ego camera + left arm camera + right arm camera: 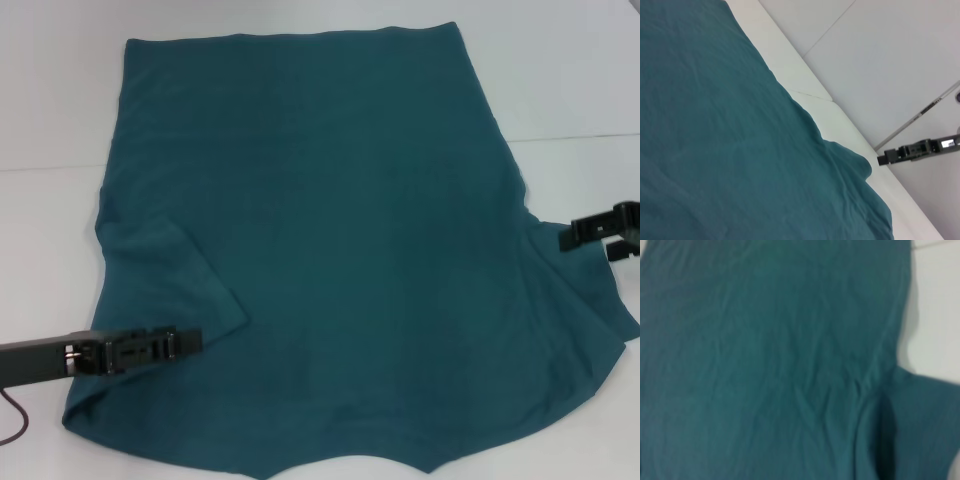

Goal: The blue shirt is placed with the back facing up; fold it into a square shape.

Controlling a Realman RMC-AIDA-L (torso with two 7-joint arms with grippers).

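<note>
One blue shirt point(330, 240) lies flat, plain side up.

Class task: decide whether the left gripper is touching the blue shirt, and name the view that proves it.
Cannot tell. In the head view the left gripper overlaps the blue shirt at the left sleeve, but no view shows contact or a gap plainly.

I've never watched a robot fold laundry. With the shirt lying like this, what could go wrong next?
The shirt has its left sleeve already tucked over the body, so the left gripper beside it might snag two layers. The right gripper sits at the right sleeve, near the table edge; a pull could drag cloth off. Wrinkles may skew the square.
</note>
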